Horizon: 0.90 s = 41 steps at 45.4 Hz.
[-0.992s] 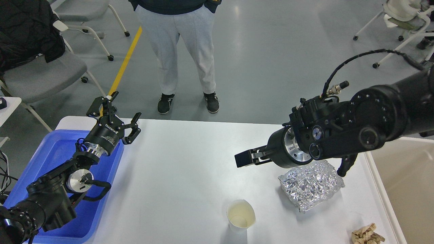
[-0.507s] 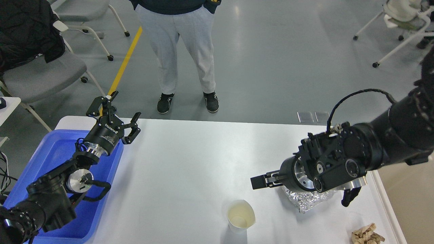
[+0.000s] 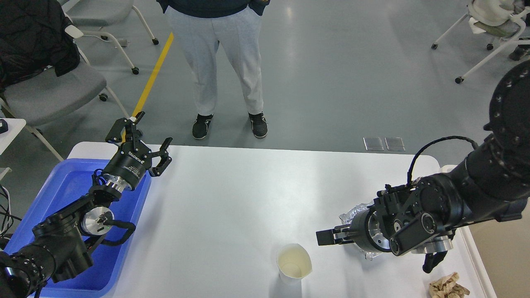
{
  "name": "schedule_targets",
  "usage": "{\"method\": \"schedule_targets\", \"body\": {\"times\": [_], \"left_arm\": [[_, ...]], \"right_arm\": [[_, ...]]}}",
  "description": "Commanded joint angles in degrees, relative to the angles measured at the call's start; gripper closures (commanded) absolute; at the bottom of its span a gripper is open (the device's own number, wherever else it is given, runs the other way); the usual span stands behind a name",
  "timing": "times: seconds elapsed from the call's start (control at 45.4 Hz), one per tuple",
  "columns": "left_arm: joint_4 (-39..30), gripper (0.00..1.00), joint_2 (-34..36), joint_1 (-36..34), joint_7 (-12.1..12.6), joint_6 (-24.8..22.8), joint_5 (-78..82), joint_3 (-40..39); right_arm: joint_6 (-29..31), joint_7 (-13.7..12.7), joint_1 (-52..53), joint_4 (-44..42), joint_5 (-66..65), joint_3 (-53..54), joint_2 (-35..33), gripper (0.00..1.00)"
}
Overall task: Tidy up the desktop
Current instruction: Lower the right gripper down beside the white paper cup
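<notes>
The right gripper [image 3: 374, 248] has come down low over the foil [image 3: 349, 214] in the last second. Before, the foil lay in plain sight; now the arm hides most of it, and only a shiny corner peeks out. One finger [image 3: 327, 237] sticks out toward the cup [image 3: 294, 263] and another hangs down at the far side, so the jaws look wide apart (nothing is held yet). I think it is about to grab the foil.

The left gripper [image 3: 143, 138] has not moved. It waits with fingers spread above the blue tray [image 3: 62, 190].

The desktop [image 3: 232, 198] fills the middle, with the cup, foil and a brown scrap [image 3: 449, 285] on it.
</notes>
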Motion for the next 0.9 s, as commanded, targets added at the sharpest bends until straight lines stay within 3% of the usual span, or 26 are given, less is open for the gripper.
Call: {"method": "schedule_targets", "body": {"times": [0.0,0.419,0.881], "left_arm": [[0.00,0.00,0.00,0.00,0.00,0.06,0.00,0.00],[-0.08,0.00,0.00,0.00,0.00,-0.03,0.00,0.00],[0.00,0.00,0.00,0.00,0.00,0.05,0.00,0.00]], "right_arm": [[0.42,0.06,-0.16,0.00,0.08,0.75,0.03,0.00],[8.59,-0.02,3.62,0.00,4.21,12.87,0.03,0.00],[7.72,-0.11,-0.24,0.00,4.56,13.05,0.03,0.00]]}}
